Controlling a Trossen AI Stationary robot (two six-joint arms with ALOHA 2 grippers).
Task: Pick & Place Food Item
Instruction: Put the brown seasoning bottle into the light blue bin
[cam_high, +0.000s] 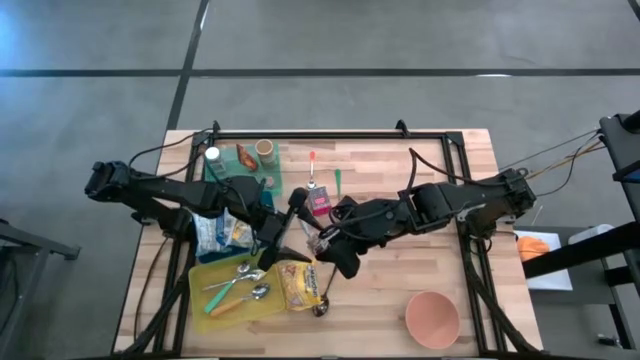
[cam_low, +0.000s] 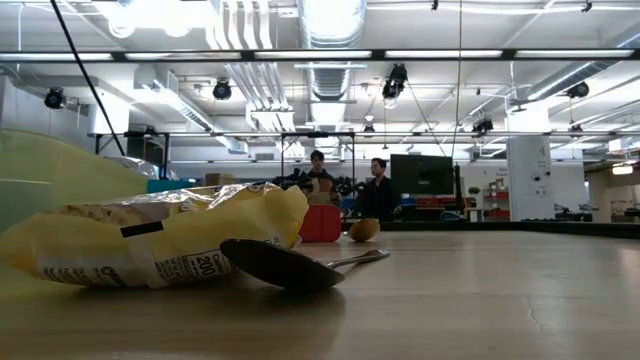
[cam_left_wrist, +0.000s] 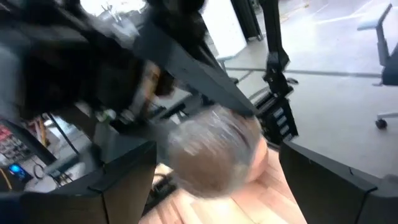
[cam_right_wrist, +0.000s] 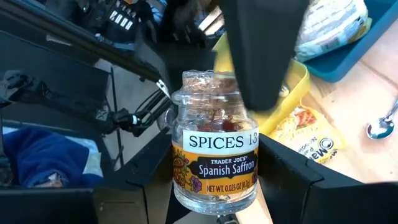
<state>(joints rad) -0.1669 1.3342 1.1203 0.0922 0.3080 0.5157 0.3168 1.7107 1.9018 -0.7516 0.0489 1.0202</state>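
At table centre: right gripper (cam_right_wrist: 217, 205) clamps the spice jar (cam_right_wrist: 215, 149).
Left gripper (cam_left_wrist: 211, 186): fingers spread, around the jar top, released.
Beside: yellow tray (cam_high: 215, 300).

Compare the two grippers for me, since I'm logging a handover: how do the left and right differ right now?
The right gripper is shut on the saffron jar, holding it tipped over; the left gripper is open and holds nothing. The jar's glass body sits between the right gripper's fingers, while its top sits blurred between the left gripper's spread fingers. Both meet over the table centre, to the right of the yellow tray.
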